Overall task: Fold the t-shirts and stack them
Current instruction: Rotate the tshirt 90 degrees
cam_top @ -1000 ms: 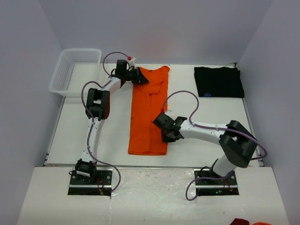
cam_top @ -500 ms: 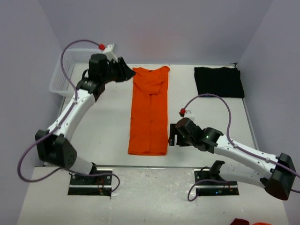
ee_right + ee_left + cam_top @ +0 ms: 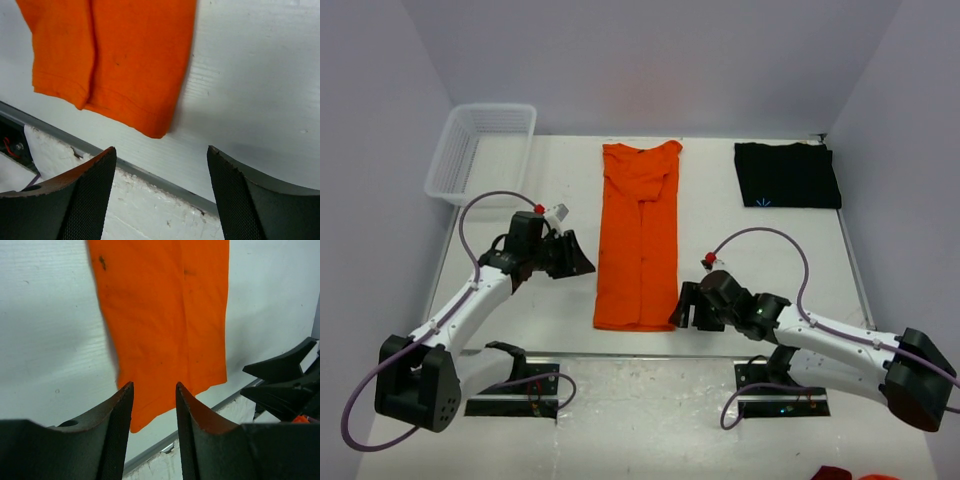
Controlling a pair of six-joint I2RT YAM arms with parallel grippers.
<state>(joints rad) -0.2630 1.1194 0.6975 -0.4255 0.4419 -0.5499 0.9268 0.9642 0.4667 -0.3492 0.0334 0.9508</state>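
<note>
At centre frame the orange t-shirt [image 3: 640,235] lies folded lengthwise on the tabletop [image 3: 740,250], left fingers [image 3: 112,435] and right fingers [image 3: 87,200] spread and empty flanking its lower half; unequal pinches could skew the next fold.

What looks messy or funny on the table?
Nothing is spilled or broken. The bright orange cloth t-shirt lies folded in a long strip, but its near hem is uneven, and small dark specks show on it.
</note>
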